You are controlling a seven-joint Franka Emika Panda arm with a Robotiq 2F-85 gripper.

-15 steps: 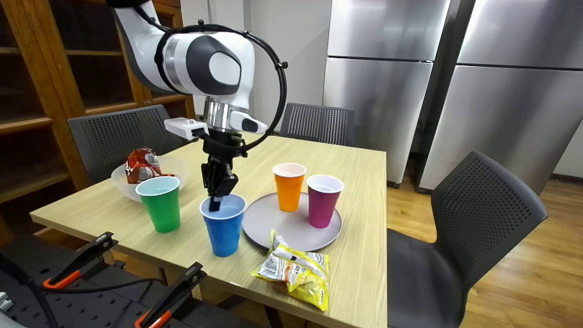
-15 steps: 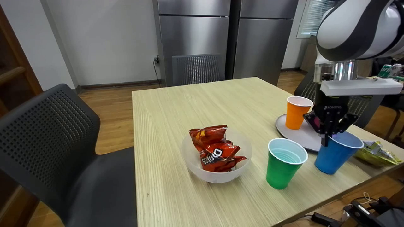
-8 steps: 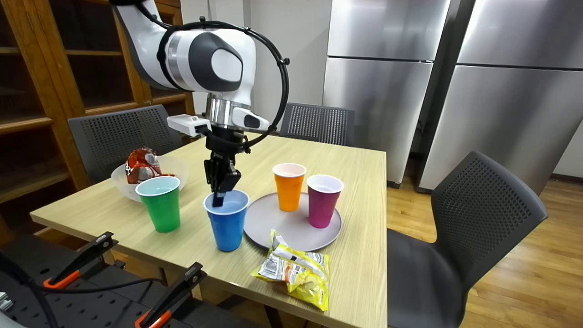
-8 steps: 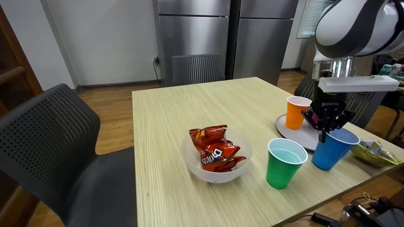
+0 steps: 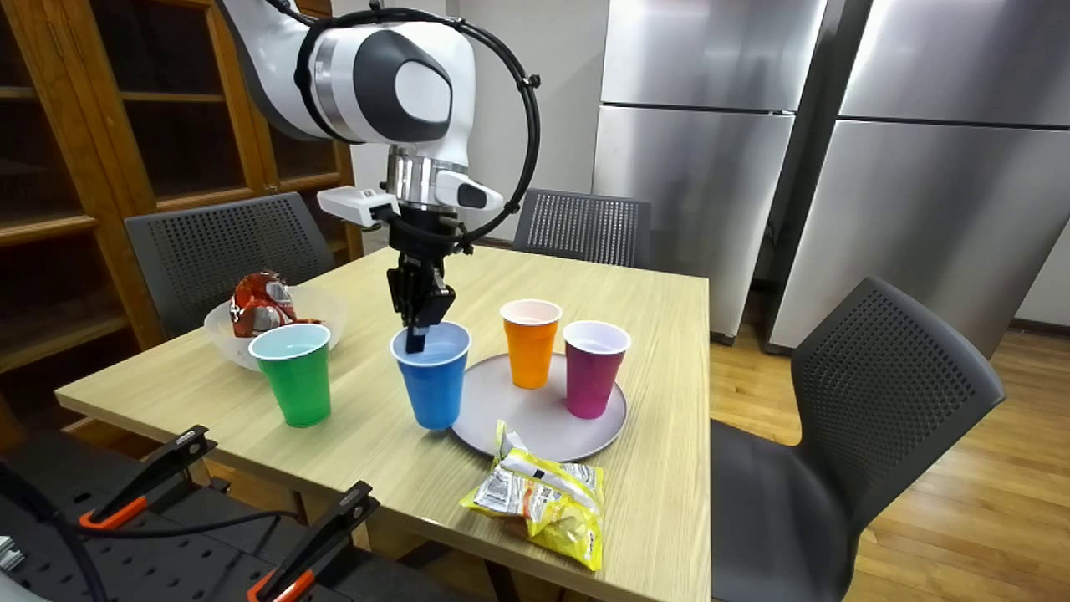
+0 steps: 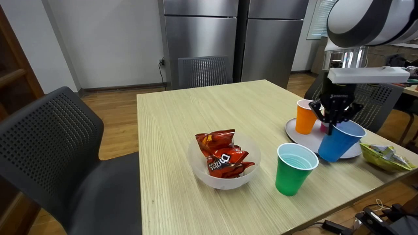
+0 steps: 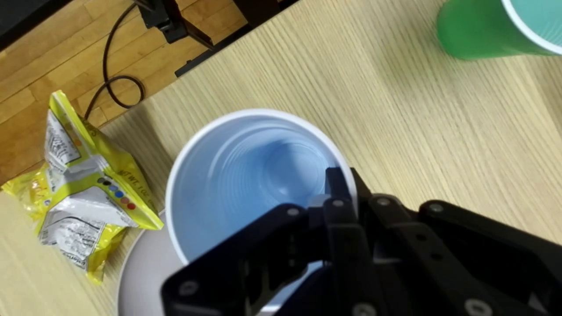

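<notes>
A blue cup [image 5: 435, 389], seen in both exterior views, leans slightly at the near-left edge of a round grey plate [image 5: 535, 431]. My gripper [image 7: 350, 186] is shut on its rim, one finger inside the cup and one outside. Looking into the blue cup [image 7: 263, 175] in the wrist view, I see its bottom with only a shadow on it. Whether its base touches the table or hangs just above, I cannot tell. An orange cup [image 5: 531, 355] and a purple cup [image 5: 592, 385] stand upright on the plate.
Left of the blue cup stands a green cup [image 5: 297, 385]. A yellow snack bag [image 5: 547, 506] lies near the table's front edge. Further left, a frosted bowl [image 6: 225, 182] holds a red chip bag [image 6: 225, 156]. Chairs, including a grey one [image 5: 886, 401], surround the table.
Still gripped, the blue cup has shifted up and away from the cameras, reaching the plate's edge. My arm has risen in both exterior views. The other cups and bags have stayed put.
</notes>
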